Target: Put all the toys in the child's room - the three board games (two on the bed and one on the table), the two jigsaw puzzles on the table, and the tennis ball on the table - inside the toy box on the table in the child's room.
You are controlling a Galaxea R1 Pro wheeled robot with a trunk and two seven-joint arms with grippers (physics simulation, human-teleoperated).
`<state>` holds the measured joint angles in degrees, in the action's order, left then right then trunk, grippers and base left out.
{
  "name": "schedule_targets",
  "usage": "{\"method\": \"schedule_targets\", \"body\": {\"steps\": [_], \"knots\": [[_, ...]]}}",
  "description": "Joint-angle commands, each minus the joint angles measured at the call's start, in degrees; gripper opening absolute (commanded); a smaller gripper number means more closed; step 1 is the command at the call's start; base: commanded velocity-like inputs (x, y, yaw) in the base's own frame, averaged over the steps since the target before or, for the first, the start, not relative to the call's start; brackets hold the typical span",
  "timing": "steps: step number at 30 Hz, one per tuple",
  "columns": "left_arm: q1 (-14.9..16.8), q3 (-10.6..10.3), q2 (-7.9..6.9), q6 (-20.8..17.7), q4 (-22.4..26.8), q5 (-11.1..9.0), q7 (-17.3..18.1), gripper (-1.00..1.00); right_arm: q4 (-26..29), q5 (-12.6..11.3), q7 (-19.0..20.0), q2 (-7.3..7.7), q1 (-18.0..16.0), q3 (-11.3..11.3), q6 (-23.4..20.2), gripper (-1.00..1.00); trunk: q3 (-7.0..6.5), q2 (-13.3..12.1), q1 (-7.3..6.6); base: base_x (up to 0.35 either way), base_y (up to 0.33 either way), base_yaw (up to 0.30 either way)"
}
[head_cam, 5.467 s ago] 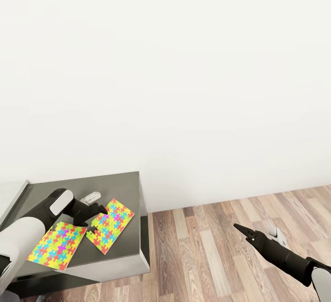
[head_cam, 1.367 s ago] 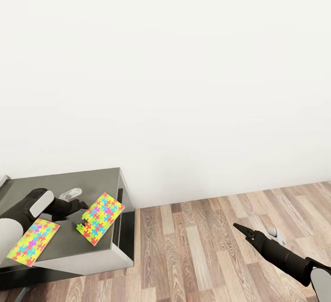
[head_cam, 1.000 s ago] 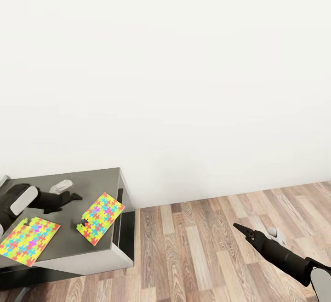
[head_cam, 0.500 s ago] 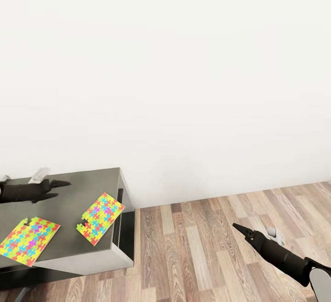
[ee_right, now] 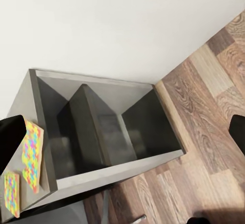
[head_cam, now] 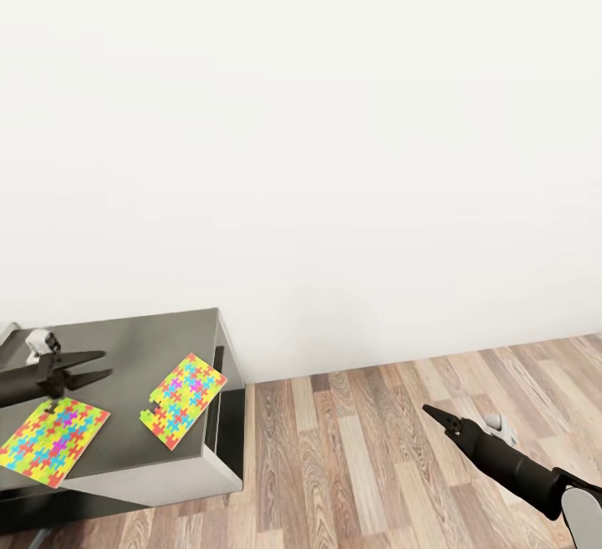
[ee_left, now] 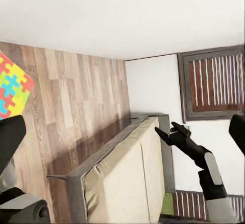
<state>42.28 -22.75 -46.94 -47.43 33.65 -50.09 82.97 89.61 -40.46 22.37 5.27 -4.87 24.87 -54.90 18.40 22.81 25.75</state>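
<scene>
Two jigsaw puzzles lie flat on the dark grey side unit (head_cam: 138,336) of the table, one near its right edge (head_cam: 182,399) and one at its front left (head_cam: 52,440). My left gripper (head_cam: 100,365) hovers open and empty just above the far corner of the left puzzle. Its dark fingers (ee_left: 10,137) frame the left wrist view, where a puzzle corner (ee_left: 11,88) and the bed (ee_left: 127,183) show. My right gripper (head_cam: 431,413) hangs over the wooden floor, well right of the unit, open with nothing held. The right wrist view shows both puzzles (ee_right: 31,155) edge-on.
The side unit has open shelves (ee_right: 102,132) on its end face, toward the right arm. A white wall stands behind it. Wooden floor (head_cam: 376,449) spreads to the right. A shuttered window (ee_left: 212,83) is beyond the bed.
My left gripper drew back leftward from beside the right puzzle, then dropped down over the left puzzle's far corner. The right arm and the left puzzle stayed put, but the right puzzle shifted rightward.
</scene>
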Motion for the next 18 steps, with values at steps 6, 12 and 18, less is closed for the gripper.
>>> {"method": "schedule_targets", "body": {"steps": [6, 12, 18], "knots": [[-1.08, -2.28, 0.36, -0.44, 1.78, 0.03, 6.07, 1.00, 0.04, 0.33, 0.41, -0.08, -0.06, 0.09, -0.21, 1.00, -0.46, 0.11, 0.04, 0.000, 0.000, 0.000], [-1.14, -3.13, 0.49, -0.22, 1.93, 0.08, 6.36, 1.00, 0.04, 0.33, 0.34, -0.10, -0.06, 0.09, -0.14, 1.00, -1.02, 0.11, 0.04, 0.000, 0.000, 0.000], [-1.15, -3.76, 0.67, -0.11, 1.94, 0.16, 6.27, 1.00, 0.00, 0.30, 0.38, -0.19, -0.06, -1.34, 1.53, 1.00, -1.59, 0.11, 0.04, 0.000, 0.000, 0.000]]}}
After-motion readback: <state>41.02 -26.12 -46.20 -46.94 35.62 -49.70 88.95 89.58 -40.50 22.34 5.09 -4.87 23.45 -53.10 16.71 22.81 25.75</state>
